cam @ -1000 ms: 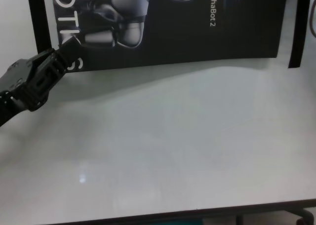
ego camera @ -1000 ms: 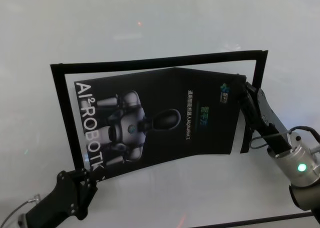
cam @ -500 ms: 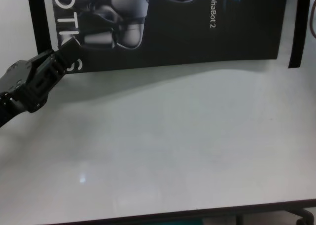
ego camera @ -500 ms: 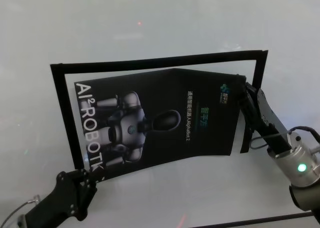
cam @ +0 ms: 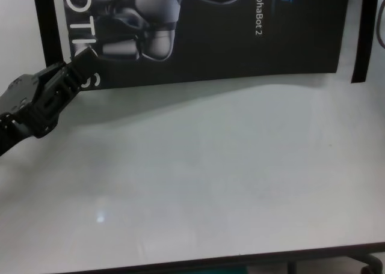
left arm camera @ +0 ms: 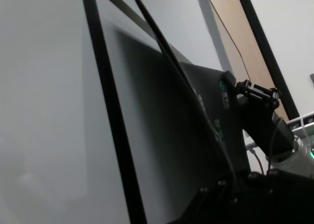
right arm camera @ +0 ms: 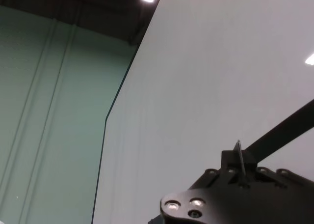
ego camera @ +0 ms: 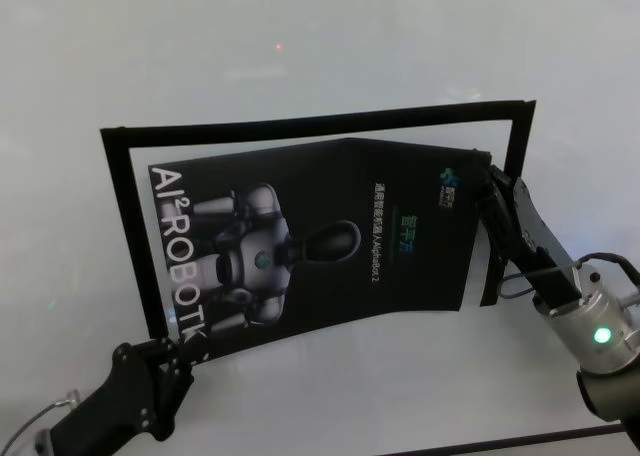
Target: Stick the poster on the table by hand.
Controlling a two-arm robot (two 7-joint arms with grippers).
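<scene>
Little has shifted since a second ago: you have the poster pinched at opposite corners, left tool on the near-left one, right tool on the far-right. It hangs bowed above the counter inside the black tape outline, so I'd say lowering and pressing flat remain.

I see poster glossy black, grey-white robot figure, white block lettering down one side, small teal-green logo and text; tape strips plain black; table pale grey-white, glossy; both grippers black; right arm's wrist silver with green light
</scene>
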